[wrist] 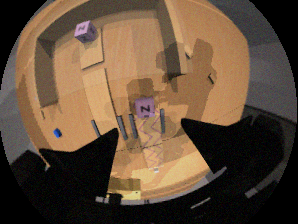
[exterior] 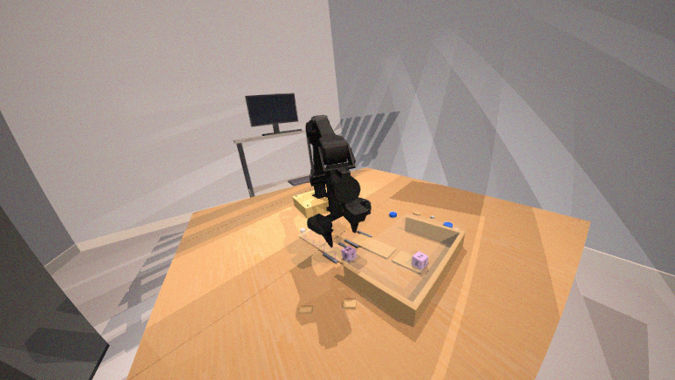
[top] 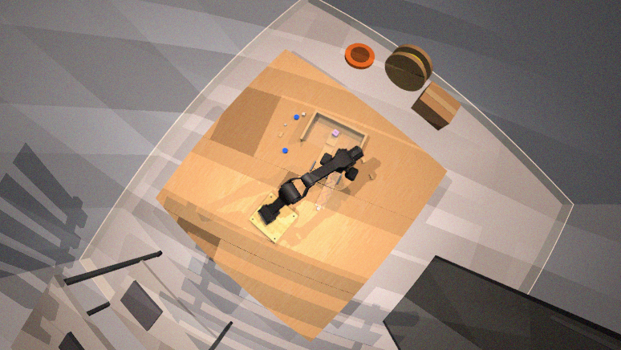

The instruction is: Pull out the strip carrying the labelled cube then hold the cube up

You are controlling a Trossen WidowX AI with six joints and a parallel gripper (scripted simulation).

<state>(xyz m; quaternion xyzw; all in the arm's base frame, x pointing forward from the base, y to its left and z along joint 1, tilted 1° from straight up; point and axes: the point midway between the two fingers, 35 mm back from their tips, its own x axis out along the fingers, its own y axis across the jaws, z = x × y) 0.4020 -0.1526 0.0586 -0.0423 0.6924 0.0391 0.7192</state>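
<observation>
A strip with a purple zigzag (wrist: 150, 145) (top: 327, 189) runs between dark bars, a white knob (wrist: 156, 170) (top: 318, 207) at its near end. A lilac cube (wrist: 145, 107) (exterior: 348, 253) with a black letter sits at its far end; the arm hides this cube in the top view. A second lettered lilac cube (wrist: 85, 31) (exterior: 419, 260) (top: 335, 132) sits on a short plain piece (wrist: 93, 56), separated by a gap from a longer plain piece (wrist: 99, 90) (exterior: 378, 247). My gripper (wrist: 150, 125) (exterior: 343, 238) is open and empty, above the zigzag strip near the first cube.
A low wooden wall (top: 342, 124) (exterior: 378, 288) (wrist: 172, 35) encloses three sides around the far cube. Dark guide bars (wrist: 162, 121) (exterior: 330, 257) flank the strips. Blue discs (top: 296, 116) (top: 284, 150) lie left of the wall. Two wooden chips (exterior: 305, 309) (exterior: 349, 304) lie outside it.
</observation>
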